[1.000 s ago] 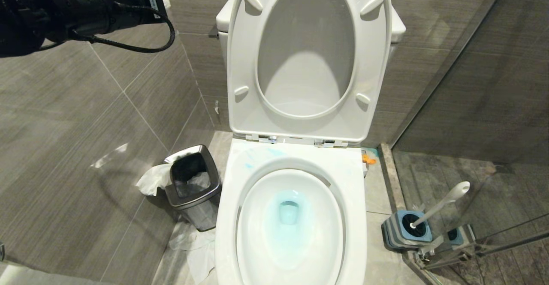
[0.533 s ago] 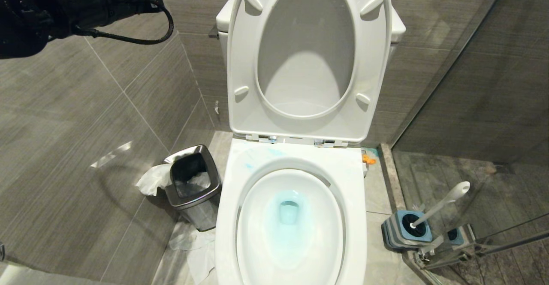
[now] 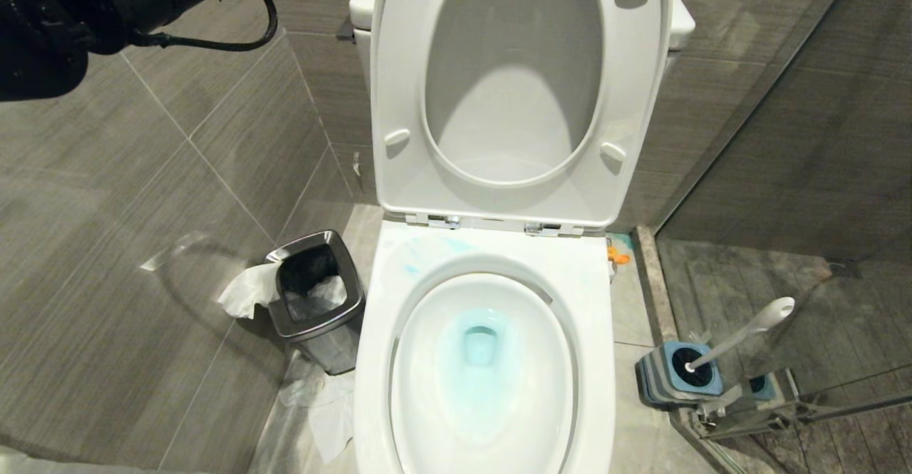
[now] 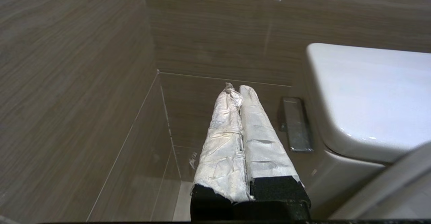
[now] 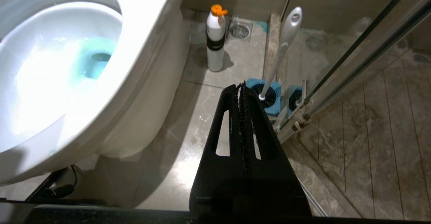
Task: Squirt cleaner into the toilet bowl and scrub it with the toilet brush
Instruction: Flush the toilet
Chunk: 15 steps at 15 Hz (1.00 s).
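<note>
the bowl (image 3: 427, 388) sits low in the middle of the head view with the seat (image 3: 399, 89) and lid raised against the tank (image 4: 367, 92). pale teal cleaner (image 3: 479, 360) tints the water around the drain, and faint blue smears mark the rim behind the bowl on the robot's left side. the brush (image 3: 748, 331) stands in its blue and grey holder (image 3: 659, 381) on the floor to the right of the toilet, beside the glass shower door (image 3: 784, 174) — white handle tilted up and to the right, black head down in the holder.

the left arm (image 3: 43, 25) is raised at the upper left of the head view, near the tiled wall. the left gripper (image 4: 237, 91) has its two white-wrapped fingers (image 4: 259, 136) pressed together on nothing, pointing at the wall corner just beside the tank and its flush lever (image 4: 295, 124).

the right gripper (image 5: 239, 86) hangs low beside the bowl, black fingers closed tip to tip and empty, aimed toward the holder. a white bottle (image 5: 215, 42) with an orange cap stands on the floor tiles between the toilet and the door track, near a floor drain (image 5: 239, 31).

a steel bin (image 3: 313, 299) stands left of the toilet with white tissue (image 3: 246, 292) hanging over its edge and more paper on the floor by the base.
</note>
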{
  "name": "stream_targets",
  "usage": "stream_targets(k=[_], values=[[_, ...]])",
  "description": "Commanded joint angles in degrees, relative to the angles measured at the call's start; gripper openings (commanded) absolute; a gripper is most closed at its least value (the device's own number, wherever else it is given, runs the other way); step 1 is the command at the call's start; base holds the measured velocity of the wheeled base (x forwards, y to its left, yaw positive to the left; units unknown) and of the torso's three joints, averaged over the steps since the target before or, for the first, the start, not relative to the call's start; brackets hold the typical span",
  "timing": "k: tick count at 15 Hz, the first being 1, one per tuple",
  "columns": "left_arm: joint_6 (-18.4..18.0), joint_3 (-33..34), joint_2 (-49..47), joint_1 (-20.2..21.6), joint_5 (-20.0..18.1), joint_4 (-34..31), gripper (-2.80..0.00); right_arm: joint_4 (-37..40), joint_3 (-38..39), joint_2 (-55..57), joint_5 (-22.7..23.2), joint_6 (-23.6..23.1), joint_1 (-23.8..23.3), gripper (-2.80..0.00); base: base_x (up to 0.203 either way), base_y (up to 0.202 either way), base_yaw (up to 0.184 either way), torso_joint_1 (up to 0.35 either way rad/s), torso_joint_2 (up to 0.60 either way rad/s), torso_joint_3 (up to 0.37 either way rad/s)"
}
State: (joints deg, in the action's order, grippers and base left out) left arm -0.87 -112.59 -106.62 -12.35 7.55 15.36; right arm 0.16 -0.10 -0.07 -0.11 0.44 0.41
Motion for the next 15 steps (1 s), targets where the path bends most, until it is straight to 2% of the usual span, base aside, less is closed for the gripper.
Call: stream_targets(k=[1,5,9,15], values=[[0.2,0.0,-0.1,-0.4,0.5,2.2,-2.80,0.0,0.0,0.1,0.0,0.0,0.0,-2.80,0.000,0.000,0.000,0.000,0.00,-0.189],[0.5,0.0,0.3,-0.9,0.6,5.9,-2.80,0.0,0.0,0.1,0.0,0.0,0.0,-2.80,0.000,0.000,0.000,0.004,0.00,-0.176],[0.8,0.0,0.4,-0.9,2.3,6.2,-2.80,0.0,0.0,0.1,0.0,0.0,0.0,-2.80,0.000,0.000,0.000,0.001,0.00,-0.035],[0.9,0.0,0.5,-2.2,4.1,6.2,-2.80,0.0,0.0,0.1,0.0,0.0,0.0,-2.80,0.000,0.000,0.000,0.002,0.00,-0.130]])
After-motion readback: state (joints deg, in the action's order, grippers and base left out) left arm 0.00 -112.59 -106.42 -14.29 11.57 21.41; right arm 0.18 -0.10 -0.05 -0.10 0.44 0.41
